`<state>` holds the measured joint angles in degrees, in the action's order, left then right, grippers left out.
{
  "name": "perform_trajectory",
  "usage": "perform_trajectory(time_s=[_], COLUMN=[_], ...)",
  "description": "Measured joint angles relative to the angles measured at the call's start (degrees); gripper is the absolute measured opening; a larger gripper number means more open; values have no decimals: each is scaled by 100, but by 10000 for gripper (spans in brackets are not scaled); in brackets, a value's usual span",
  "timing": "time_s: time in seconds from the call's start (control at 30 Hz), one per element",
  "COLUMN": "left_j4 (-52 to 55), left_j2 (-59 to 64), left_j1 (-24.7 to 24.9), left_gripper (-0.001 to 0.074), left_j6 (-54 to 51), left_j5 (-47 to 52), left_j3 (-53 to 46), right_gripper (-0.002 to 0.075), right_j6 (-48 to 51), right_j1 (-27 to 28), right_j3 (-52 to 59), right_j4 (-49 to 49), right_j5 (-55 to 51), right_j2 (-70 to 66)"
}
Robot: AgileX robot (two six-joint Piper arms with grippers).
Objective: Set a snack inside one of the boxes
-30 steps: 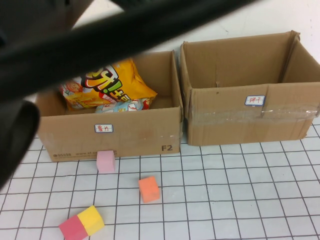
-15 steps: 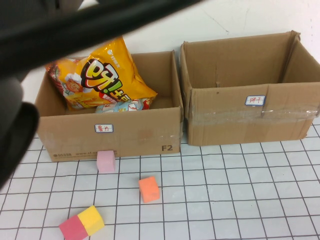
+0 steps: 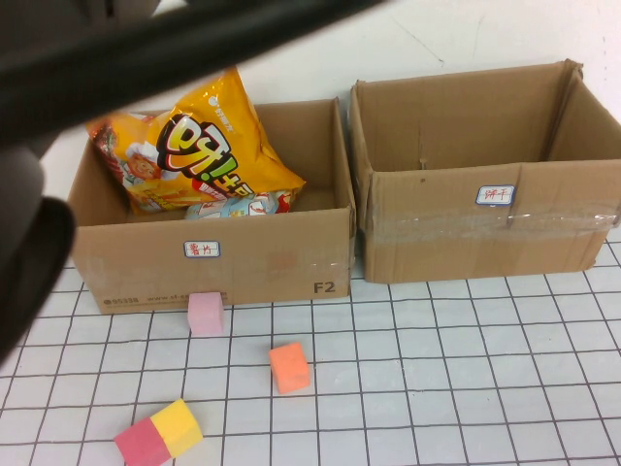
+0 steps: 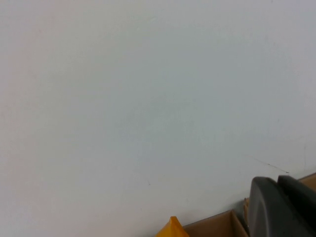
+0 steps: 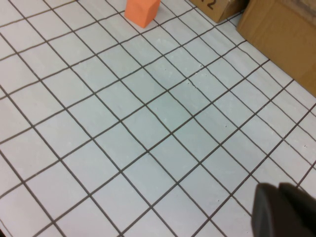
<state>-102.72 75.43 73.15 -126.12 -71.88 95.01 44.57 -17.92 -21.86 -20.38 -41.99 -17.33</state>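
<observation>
Two boxes on the gridded surface [image 3: 466, 388]: the left box [image 3: 213, 262] already has the orange snack bag [image 3: 199, 146] in it, leaning up against the back-left wall with its top corner above the rim. A second, paler packet [image 3: 238, 206] lies under it. The right box [image 3: 485, 223] shows nothing inside from the high view.

Status, my read: snack is in a box, so the placing looks done. What's left is only getting the arm clear and parked.

Left arm [image 3: 146, 49]: big dark blur sweeping across the top-left of the high view, very close to the camera, well above the left box. Left gripper [image 4: 281, 207] only shows as a dark edge in its wrist view, which looks mostly at the white wall, with the bag's orange tip and the box rim at the frame edge. It is closed and I see nothing in it.

Right gripper [image 5: 284, 210]: dark edge in its own wrist view, hanging over bare grid, closed, nothing held. The orange block [image 5: 142, 11] sits well apart from it. Right arm is not in the high view, looks parked.

Loose blocks in front of the left box: pink block [image 3: 205, 313] touching or just beside its front wall, orange block, red-and-yellow block [image 3: 158, 434].
</observation>
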Motion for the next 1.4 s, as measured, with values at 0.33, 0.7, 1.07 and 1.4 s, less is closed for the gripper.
perform_trajectory(time_s=[0.33,0.7,1.07,1.4], left_j4=[0,0,228,331], left_j2=[-408,-1391,-3318,-5532], left_j1=[-359,-3036,-6110,-7218], left_gripper=[-1,-1,0,-1], left_j6=[-572,103,1197,1812], left_j5=[19,2309,6813,7627], left_j3=[0,-1308,-4084,-6758], right_gripper=[-1,-1,-1,-1], right_j6=[0,0,0,0], right_j1=[0,0,0,0], right_j3=[0,0,0,0], right_j4=[-10,-10,-10,-10], right_j5=[0,10,10,10], right_j2=[0,0,0,0])
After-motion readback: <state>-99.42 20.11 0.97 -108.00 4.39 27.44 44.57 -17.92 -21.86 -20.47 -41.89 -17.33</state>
